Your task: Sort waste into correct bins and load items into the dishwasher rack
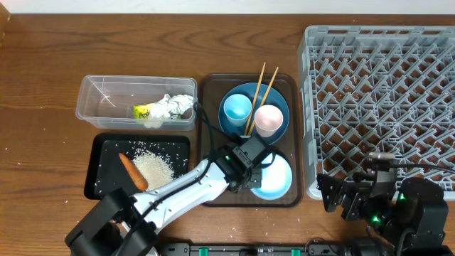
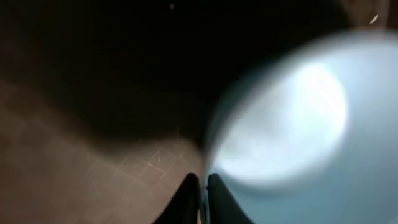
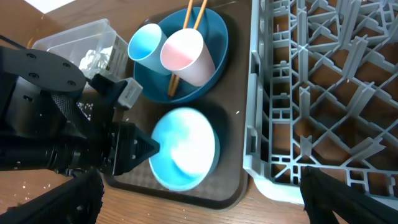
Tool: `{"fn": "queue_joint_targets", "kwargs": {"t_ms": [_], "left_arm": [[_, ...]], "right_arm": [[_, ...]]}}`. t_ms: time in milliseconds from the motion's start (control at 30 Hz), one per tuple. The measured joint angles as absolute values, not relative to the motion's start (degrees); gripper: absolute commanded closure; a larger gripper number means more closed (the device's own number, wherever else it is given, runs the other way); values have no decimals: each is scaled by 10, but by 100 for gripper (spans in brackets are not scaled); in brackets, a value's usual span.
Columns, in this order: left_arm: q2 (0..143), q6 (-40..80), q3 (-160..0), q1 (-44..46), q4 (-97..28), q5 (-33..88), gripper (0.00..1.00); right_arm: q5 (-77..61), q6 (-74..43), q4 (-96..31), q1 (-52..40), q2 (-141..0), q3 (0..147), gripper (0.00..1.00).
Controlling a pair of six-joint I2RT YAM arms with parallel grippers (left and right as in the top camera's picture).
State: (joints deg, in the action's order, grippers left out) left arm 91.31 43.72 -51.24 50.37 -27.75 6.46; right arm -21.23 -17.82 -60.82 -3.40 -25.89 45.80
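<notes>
Closed jaws on the left gripper (image 1: 257, 173), seemingly pinching the left rim of the white bowl (image 1: 279, 179) in the near-right corner of the brown serving tray (image 1: 210, 99); jaws wide apart and empty on the right gripper (image 1: 340, 198). Head for the dishwasher rack (image 1: 384, 99) at the tabletop's right edge, picking a peg row near its left wall. Lift straight up first to clear the tray's lip. Steer clear of the dark blue plate (image 1: 281, 98) on the tray's far half. Expect swing from a one-sided rim grip, so go slowly. Avoid brushing the light blue cup (image 1: 237, 108), pale pink cup (image 1: 267, 118) and chopsticks (image 1: 261, 91) on the plate.
</notes>
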Motion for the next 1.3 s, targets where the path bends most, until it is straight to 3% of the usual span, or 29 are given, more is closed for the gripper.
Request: {"fn": "queue_joint_targets", "kwargs": {"t_ms": [400,800,1300], "left_arm": [[891,437,-512,501,-309,64,94],[711,437,-512,497,-347,66,94],[647,436,-512,497,-289,206,94]], "right_arm": [[-233,-167,-671,-34,-259,458,1],[-354,-138,-670,-34,-259,458,2],[-415,-142,-641,-34,-263,458,6]]}}
